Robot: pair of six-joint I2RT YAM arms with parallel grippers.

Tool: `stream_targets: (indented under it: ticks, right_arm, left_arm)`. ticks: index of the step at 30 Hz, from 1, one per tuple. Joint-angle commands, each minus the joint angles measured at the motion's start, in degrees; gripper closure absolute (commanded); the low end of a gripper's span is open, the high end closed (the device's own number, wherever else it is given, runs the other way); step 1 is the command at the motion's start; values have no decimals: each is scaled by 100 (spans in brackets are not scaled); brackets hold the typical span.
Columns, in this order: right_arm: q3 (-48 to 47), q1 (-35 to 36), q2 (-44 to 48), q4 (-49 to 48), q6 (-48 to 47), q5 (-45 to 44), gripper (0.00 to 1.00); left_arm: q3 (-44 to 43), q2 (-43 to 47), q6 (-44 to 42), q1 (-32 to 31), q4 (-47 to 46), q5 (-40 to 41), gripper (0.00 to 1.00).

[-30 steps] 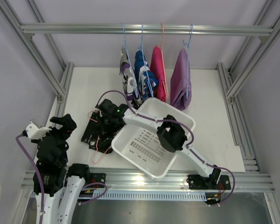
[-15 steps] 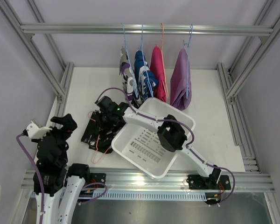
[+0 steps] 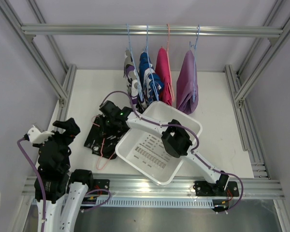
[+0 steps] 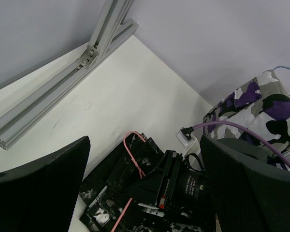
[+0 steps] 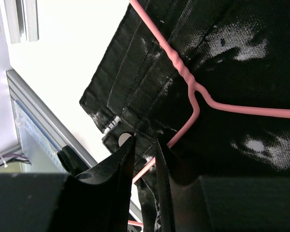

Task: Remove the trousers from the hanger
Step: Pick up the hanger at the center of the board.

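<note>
Right fingers point(image 5: 144, 152) slightly open over black trousers point(image 5: 222, 72); left fingers point(image 4: 145, 193) released.

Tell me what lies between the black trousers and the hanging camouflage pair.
Top external view: the right gripper and its purple cable, over the black trousers, short of the camouflage pair.

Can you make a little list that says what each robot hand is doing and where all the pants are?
right gripper: low over black trousers, fingers nearly shut around pink hanger
left gripper: open, raised, holding nothing
black trousers: flat on table
still on the rail: camouflage trousers, blue trousers, pink trousers, lilac trousers
white basket: under right arm
</note>
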State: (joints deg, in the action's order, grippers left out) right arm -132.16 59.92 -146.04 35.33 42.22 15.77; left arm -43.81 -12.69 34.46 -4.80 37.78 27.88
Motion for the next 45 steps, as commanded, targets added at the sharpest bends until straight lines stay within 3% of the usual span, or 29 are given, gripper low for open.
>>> stream_targets:
  ticks: [1, 20, 45]
  right_arm:
    - [-127, 20, -30, 351, -29, -407, 72]
    - [489, -59, 822, -141, -258, -250, 71]
    - [-319, -165, -302, 333, -108, -355, 69]
  left_arm:
    - [31, 12, -106, 75, -174, -151, 0]
    - [39, 65, -115, 75, -192, -186, 1]
    - [48, 100, -115, 75, -210, -292, 0]
